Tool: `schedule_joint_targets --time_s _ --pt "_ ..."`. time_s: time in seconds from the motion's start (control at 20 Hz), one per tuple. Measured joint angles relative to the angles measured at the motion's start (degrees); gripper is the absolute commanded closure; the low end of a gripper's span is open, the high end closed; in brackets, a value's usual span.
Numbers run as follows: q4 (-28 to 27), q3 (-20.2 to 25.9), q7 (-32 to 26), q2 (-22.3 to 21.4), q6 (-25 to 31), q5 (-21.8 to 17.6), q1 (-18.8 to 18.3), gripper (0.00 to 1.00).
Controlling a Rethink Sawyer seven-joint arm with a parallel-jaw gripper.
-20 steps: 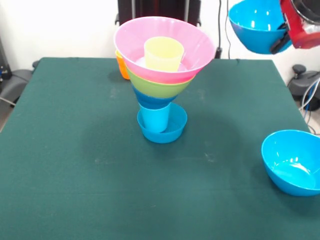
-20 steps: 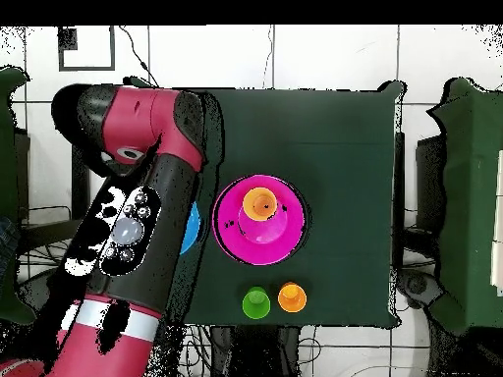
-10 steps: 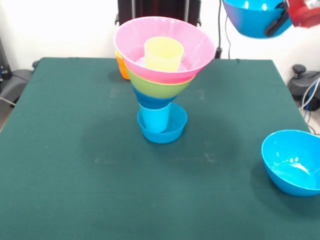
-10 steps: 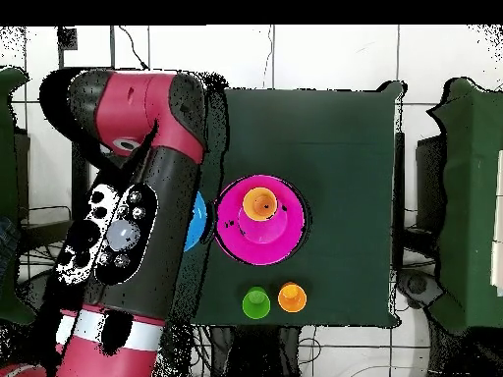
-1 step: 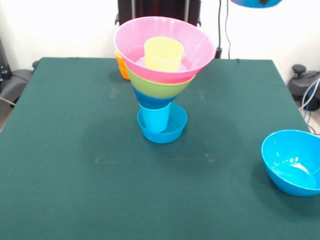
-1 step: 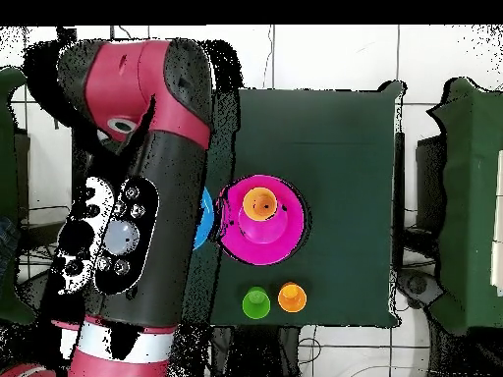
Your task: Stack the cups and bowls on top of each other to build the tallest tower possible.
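The tower [image 5: 161, 85] stands mid-table: a small blue bowl [image 5: 172, 131] at the base, a light blue cup [image 5: 154, 119], then blue, lime green [image 5: 159, 88] and pink bowls [image 5: 190, 45], with a yellow cup [image 5: 163, 54] on top. An orange cup [image 5: 121, 67] stands behind it. From above, the pink bowl [image 6: 263, 234], orange cup [image 6: 292, 296] and green cup [image 6: 255, 302] show. A blue bowl [image 5: 256, 2] hangs in the air at the front view's top edge. The gripper itself is out of frame there and hidden under the arm [image 6: 138, 196] from above.
Another large blue bowl [image 5: 292, 162] rests near the table's right edge in the front view. The green table [image 5: 75, 150] spreads wide around the tower. A sliver of blue bowl [image 6: 203, 221] shows beside the arm in the overhead view.
The blue bowl and the gripper that held it have risen. The gripper has left the front view and only the bowl's underside shows. The tower has not moved.
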Motion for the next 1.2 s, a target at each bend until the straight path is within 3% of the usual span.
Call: schedule_joint_targets --time_s 0.6,1.2 --pt "-4.3 0.7 -3.1 -0.4 0.0 -4.6 -3.4 1.00" --pt "-7.1 1.8 -13.5 -0.3 -3.9 -7.7 -7.1 1.00"
